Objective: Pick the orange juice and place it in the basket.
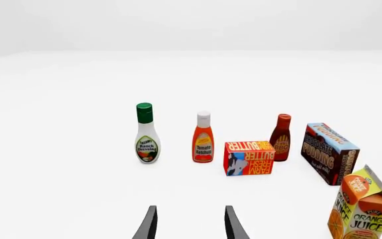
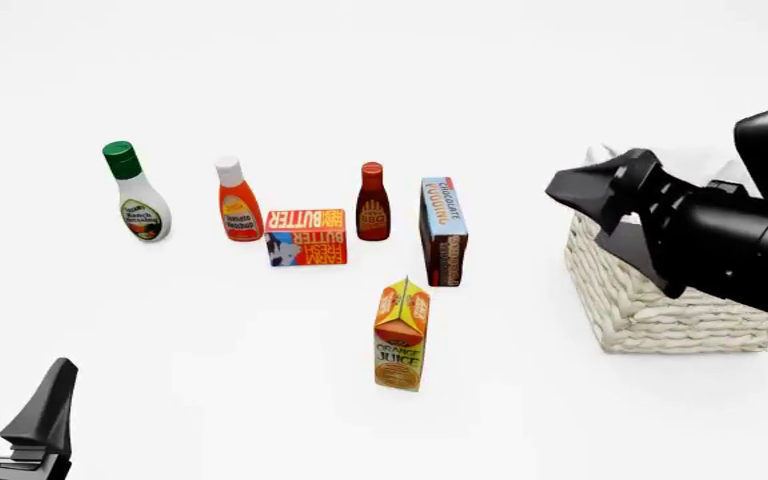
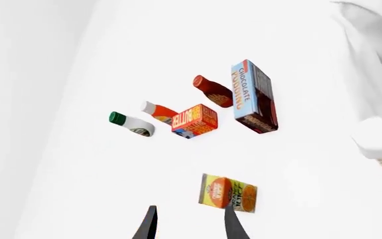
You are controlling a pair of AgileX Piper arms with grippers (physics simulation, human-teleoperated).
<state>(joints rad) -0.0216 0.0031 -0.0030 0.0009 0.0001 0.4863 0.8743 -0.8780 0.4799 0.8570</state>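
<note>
The orange juice carton (image 2: 402, 335) stands upright on the white table, in front of the other groceries; it also shows in the left wrist view (image 1: 362, 209) and the right wrist view (image 3: 228, 192). The wicker basket (image 2: 664, 300) with white cloth lining stands at the right, partly hidden by my right arm. My right gripper (image 2: 584, 195) hangs open and empty above the basket's left rim, up and to the right of the carton; its fingertips (image 3: 231, 224) show apart. My left gripper (image 2: 11, 395) is open and empty at the near left, far from the carton.
Behind the carton stand a ranch dressing bottle (image 2: 135, 195), a ketchup bottle (image 2: 237, 203), a butter box (image 2: 305, 237), a dark BBQ sauce bottle (image 2: 373, 203) and a chocolate pudding box (image 2: 443, 232).
</note>
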